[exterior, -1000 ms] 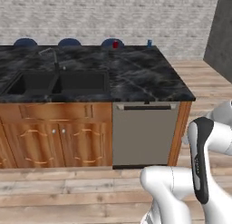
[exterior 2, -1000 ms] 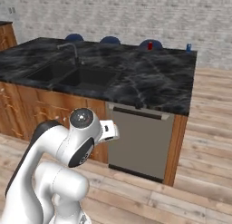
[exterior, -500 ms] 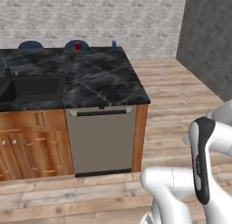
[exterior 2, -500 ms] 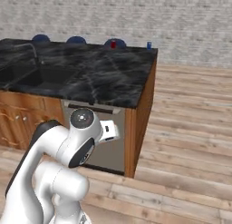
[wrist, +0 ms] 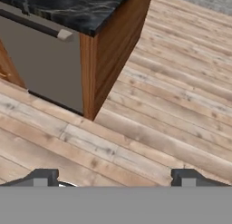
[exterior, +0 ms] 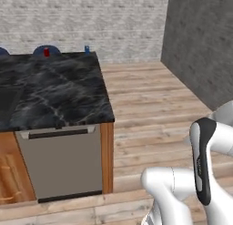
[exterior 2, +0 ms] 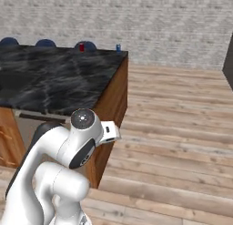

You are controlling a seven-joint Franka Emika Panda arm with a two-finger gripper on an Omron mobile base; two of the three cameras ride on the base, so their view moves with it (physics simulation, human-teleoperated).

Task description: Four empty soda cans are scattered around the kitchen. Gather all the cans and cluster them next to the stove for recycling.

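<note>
- While the base faces the end of the island, the step in hand looks like the search/approach: no can picked up, stove nowhere among these shots.
- Tool [wrist: 116,180] hangs low over the wooden floor [wrist: 181,96], tips spread wide, nothing between them.
- Red soda can [exterior: 46,52] stands at the far edge of the counter [exterior: 54,92]; blue-and-white can [exterior: 87,49] near it, at the far corner. Same pair from the right cam: red [exterior 2: 82,47], blue [exterior 2: 118,48], apart, both upright.
- Dishwasher front [exterior: 61,162] sits under the near counter edge.
- Next move, my guess: drive round to the far side, lift the arm, come down on one can w/ tips wide.
- Labels: too small to read, no brand legible.
</note>
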